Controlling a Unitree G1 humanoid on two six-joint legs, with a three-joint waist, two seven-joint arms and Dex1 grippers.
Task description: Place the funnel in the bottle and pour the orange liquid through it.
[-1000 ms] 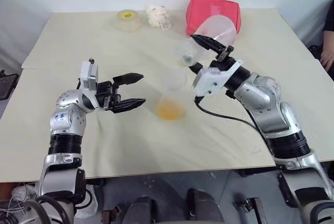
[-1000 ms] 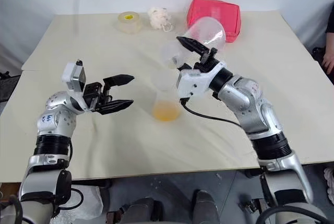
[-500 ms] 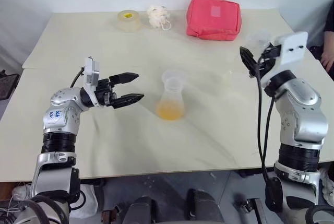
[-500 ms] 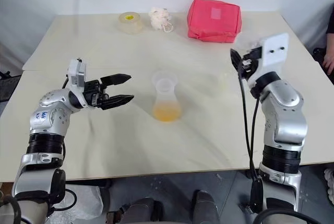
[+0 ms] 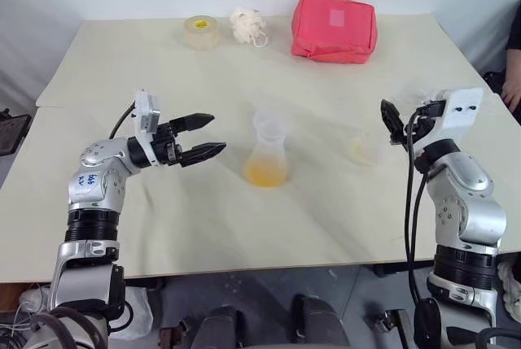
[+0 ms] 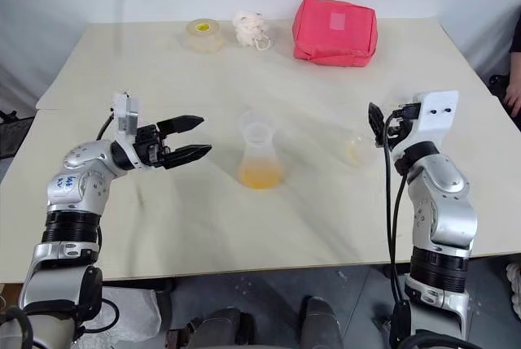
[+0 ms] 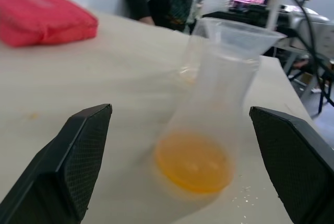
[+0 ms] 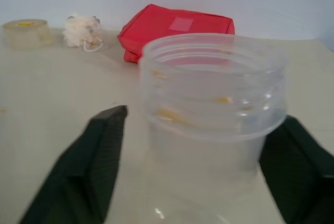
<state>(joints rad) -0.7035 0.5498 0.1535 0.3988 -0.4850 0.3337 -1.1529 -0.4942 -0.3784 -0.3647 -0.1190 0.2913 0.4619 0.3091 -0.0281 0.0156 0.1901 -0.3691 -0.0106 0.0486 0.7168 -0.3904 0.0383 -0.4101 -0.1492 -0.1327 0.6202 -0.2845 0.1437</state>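
- Bottle (image 5: 266, 152) upright mid-bench, funnel (image 7: 237, 32) seated in its wide mouth, orange liquid (image 6: 260, 176) pooled in the flared base.
- Bench (image 5: 203, 227) cream-coloured, seam running across its left half.
- Left gripper (image 5: 207, 137) hovering level just left of the bottle, pointed at it, apart from it; fingers (image 7: 78, 156) spread wide with nothing between them, bottle framed in the gap in the left wrist view.
- Right gripper (image 6: 376, 128) off on the right side of the bench, well apart from the bottle; fingers (image 8: 99, 166) parted wide either side of a clear wide-mouthed jar (image 8: 214, 109), gripping its walls.
- Same jar held in that gripper (image 6: 358, 147), a few orange flecks clinging inside near its threaded rim.
- Red pouch (image 5: 334, 27) at the far edge, pale mesh sponge (image 5: 247, 25) to its left, then a roll of clear tape (image 5: 200, 31).
- Person in a dark shirt (image 7: 164, 4) beyond the bench in the left wrist view; a hand (image 5: 513, 90) at the right edge.
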